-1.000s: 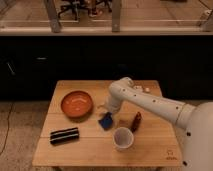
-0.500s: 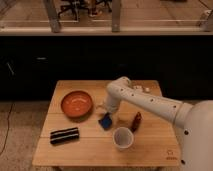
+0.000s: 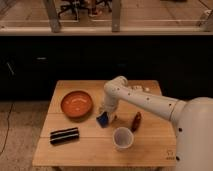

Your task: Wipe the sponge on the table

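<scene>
The claw (image 3: 106, 116) points down at mid-desk, closing on the sponge (image 3: 102, 120), which touches the planked top. The pale wooden desk (image 3: 150, 150) also carries an orange bowl (image 3: 77, 104) just left of the sponge, a brown bottle (image 3: 136, 121) to the right, a pale cup (image 3: 122, 138) nearer the front and a black ridged bar (image 3: 64, 135) at front left. Dark cabinets stand behind. The sponge is a small blue block, partly hidden.

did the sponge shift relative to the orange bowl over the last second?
Yes, slightly. The sponge lies at a slightly smaller gap right of the orange bowl on the table, with the gripper right over it.
</scene>
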